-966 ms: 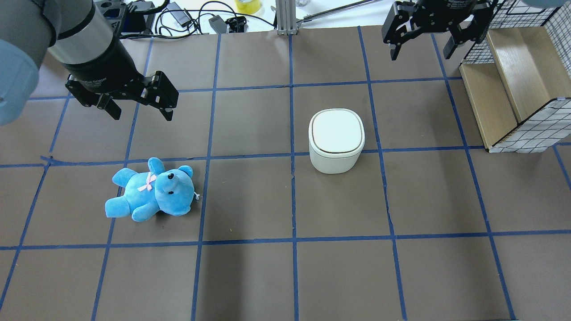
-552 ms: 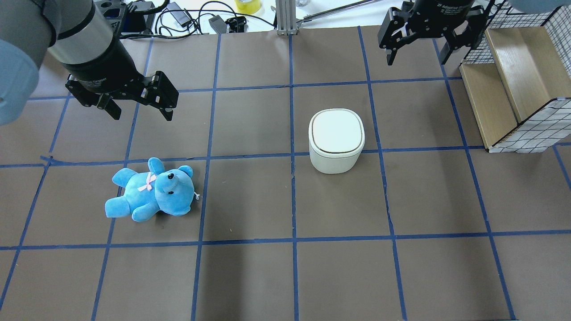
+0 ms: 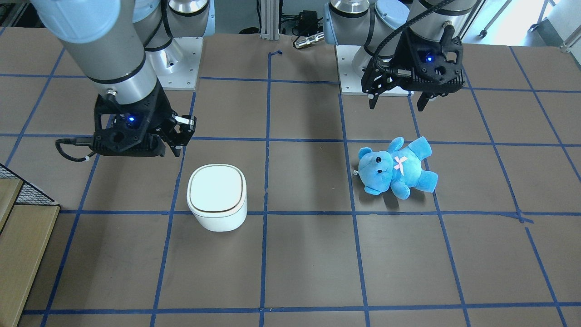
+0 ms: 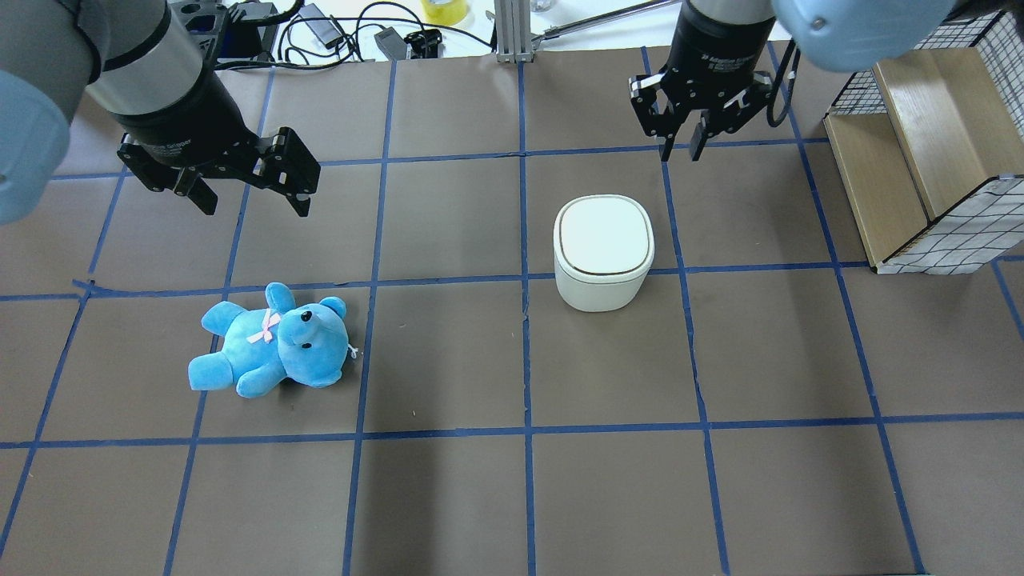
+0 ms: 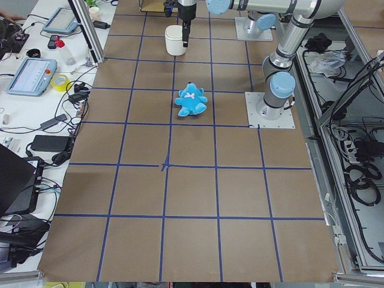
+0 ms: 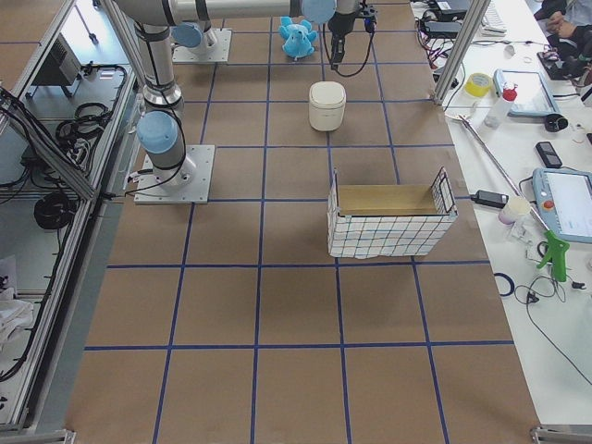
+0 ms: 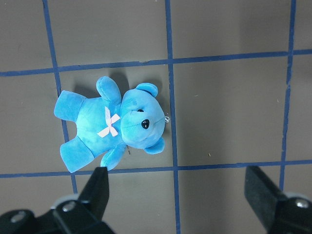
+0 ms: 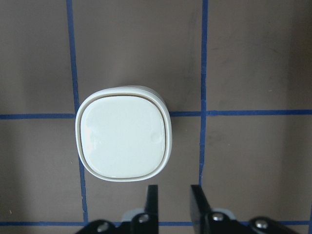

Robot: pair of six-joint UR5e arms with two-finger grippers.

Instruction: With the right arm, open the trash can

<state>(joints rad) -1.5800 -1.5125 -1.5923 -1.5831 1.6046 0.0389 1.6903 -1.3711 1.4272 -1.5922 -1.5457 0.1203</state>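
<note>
The white trash can point(image 4: 604, 252) stands on the brown mat with its lid down; it also shows in the front view point(image 3: 218, 195) and the right wrist view point(image 8: 123, 139). My right gripper point(image 4: 680, 152) hangs above the mat just beyond the can's far right corner, apart from it. Its fingers are partly closed and hold nothing, as the right wrist view point(image 8: 174, 197) and the front view point(image 3: 178, 141) show. My left gripper point(image 4: 254, 204) is wide open and empty above the blue teddy point(image 4: 272, 344), which also shows in the left wrist view point(image 7: 109, 122).
A wooden crate with wire-mesh sides point(image 4: 920, 160) stands at the right edge, close to the right arm. Cables and small devices point(image 4: 336, 32) and an aluminium post point(image 4: 512, 32) lie along the far edge of the table.
My right gripper has moved left toward the trash can, turned, and its fingers have gone from wide open to partly closed. The left arm, teddy and can have not moved.
</note>
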